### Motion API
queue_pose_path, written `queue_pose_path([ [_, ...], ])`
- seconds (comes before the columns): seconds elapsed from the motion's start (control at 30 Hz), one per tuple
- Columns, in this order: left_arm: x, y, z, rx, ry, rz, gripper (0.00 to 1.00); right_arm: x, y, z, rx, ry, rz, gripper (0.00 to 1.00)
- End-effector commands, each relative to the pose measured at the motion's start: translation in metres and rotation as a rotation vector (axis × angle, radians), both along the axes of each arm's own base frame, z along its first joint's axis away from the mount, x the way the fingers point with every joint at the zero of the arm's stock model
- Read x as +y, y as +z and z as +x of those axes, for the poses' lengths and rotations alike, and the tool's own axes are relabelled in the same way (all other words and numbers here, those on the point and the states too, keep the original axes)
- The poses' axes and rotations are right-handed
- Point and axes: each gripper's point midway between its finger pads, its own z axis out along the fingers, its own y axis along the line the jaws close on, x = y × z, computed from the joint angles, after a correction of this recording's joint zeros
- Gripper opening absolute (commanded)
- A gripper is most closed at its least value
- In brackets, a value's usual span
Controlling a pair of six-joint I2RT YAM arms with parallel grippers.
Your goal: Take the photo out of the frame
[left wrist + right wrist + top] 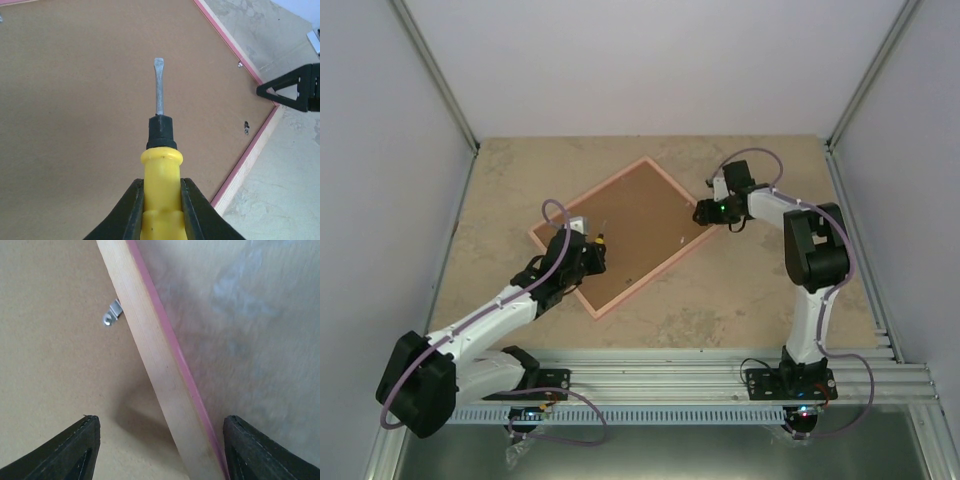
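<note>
So the frame (pixel 620 235) is lying face down on the surface (pixel 750 290), brown backing board (pixel 75 125) up, pink edge all round. You can't see the photo at all; my guess is it's sitting underneath that board.

The left hand (pixel 161 186) is clamped narrow on the yellow handle of a flat screwdriver (pixel 159 95), with the blade hanging over the middle of the board and not on any fastener that I can see. The right hand (pixel 160 421) is spread wide and straddles the frame's right-hand rail, one finger over the board and one over the surface. Neither looks to be touching the rail.

Looks to me like we're at the "undo the back" step, nothing lifted out yet. There's a little metal clip (pixel 112 313) right at the inner edge of the rail near the right hand, and another shows just round the corner in the left wrist view.

Next move, I reckon: right hand pinches or pins the rail so the frame can't skate, then the blade goes to a clip and turns or levers it off the board. It needs a shallow angle, or the tip just gouges the fibreboard.
</note>
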Motion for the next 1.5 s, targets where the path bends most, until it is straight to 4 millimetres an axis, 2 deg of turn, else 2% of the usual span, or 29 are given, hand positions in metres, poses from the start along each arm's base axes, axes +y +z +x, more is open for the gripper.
queue_pose_path([
  [0.0, -0.010, 0.012, 0.005, -0.033, -0.037, -0.032, 0.00, 0.003, 0.001, -0.031, 0.031, 0.002, 0.004, 0.67],
  [0.2, -0.018, 0.007, 0.005, -0.012, -0.079, -0.036, 0.00, 0.013, -0.007, -0.080, 0.075, 0.018, -0.029, 0.60],
  [0.37, -0.029, 0.002, 0.004, 0.010, -0.128, -0.054, 0.00, 0.032, -0.009, -0.119, 0.101, 0.074, -0.034, 0.54],
  [0.5, -0.035, -0.003, 0.002, 0.030, -0.162, -0.058, 0.00, 0.048, -0.004, -0.135, 0.087, 0.130, -0.041, 0.52],
  [0.67, -0.044, -0.005, 0.001, 0.039, -0.205, -0.074, 0.00, 0.046, 0.003, -0.117, 0.018, 0.116, -0.100, 0.52],
  [1.0, -0.069, -0.015, -0.004, 0.066, -0.286, -0.032, 0.00, 0.053, -0.002, -0.087, -0.024, 0.113, -0.134, 0.46],
  [1.2, -0.078, -0.019, -0.005, 0.078, -0.305, -0.024, 0.00, 0.052, -0.006, -0.078, -0.042, 0.091, -0.143, 0.36],
  [1.33, -0.088, -0.020, -0.006, 0.083, -0.325, -0.026, 0.00, 0.050, -0.009, -0.081, -0.031, 0.071, -0.144, 0.23],
  [1.47, -0.101, -0.022, -0.009, 0.093, -0.352, -0.038, 0.00, 0.046, -0.005, -0.086, -0.034, 0.037, -0.128, 0.16],
])
